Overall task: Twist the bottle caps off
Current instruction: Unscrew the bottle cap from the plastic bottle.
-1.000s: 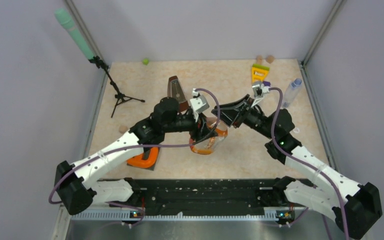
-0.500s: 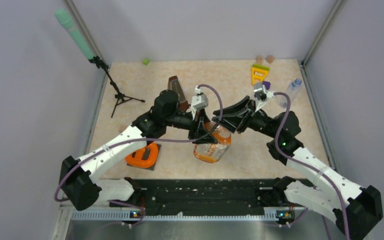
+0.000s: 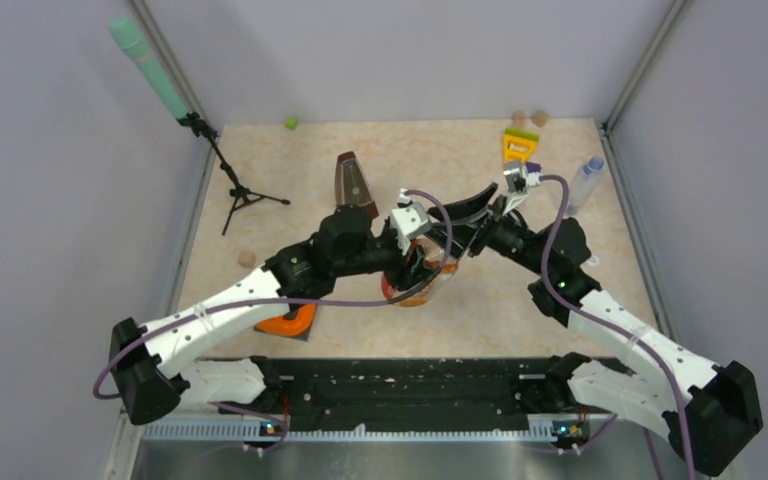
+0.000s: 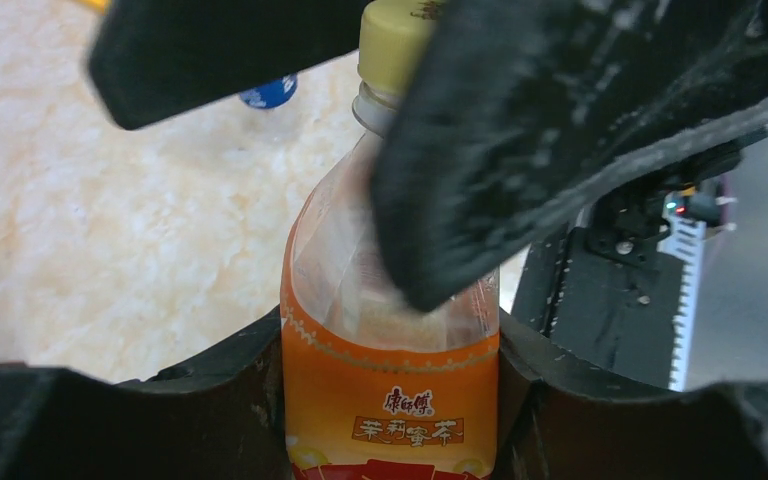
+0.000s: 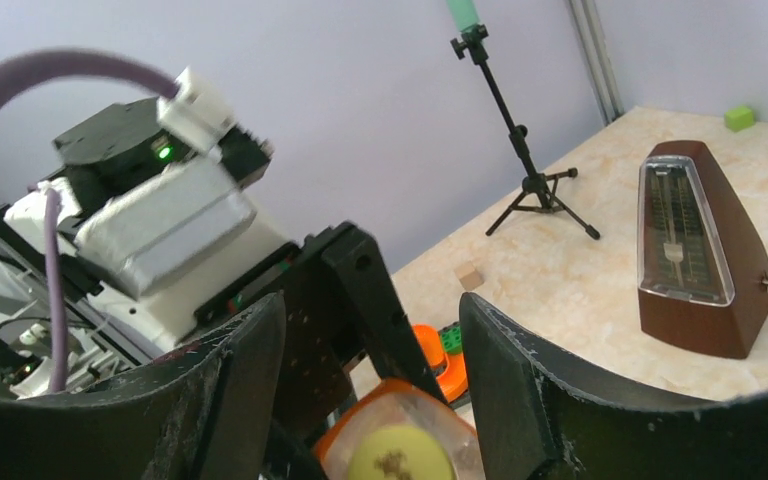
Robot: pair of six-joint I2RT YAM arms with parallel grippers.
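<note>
The squat orange-tinted bottle [image 4: 390,390] hangs tilted over the middle of the table [image 3: 260,200], and my left gripper [image 4: 390,345] is shut on its labelled body. The yellow cap [image 4: 397,40] sits on the bottle's neck. My right gripper [image 5: 370,305] stands open around that cap [image 5: 400,455], with a gap on each side. In the top view the two grippers meet at the bottle [image 3: 418,292]. A slim clear bottle [image 3: 582,187] with a blue cap [image 3: 596,163] stands at the right edge; the left wrist view also shows that blue cap [image 4: 268,93].
A brown metronome [image 3: 353,183] stands just behind the grippers. A microphone stand [image 3: 230,180] is at the back left. An orange tool [image 3: 285,320] lies under the left arm. A yellow toy [image 3: 520,146], tan wooden pieces [image 3: 530,118] and a green block [image 3: 291,123] lie along the back.
My right gripper has opened off the yellow cap. The left arm has turned the bottle a little.
</note>
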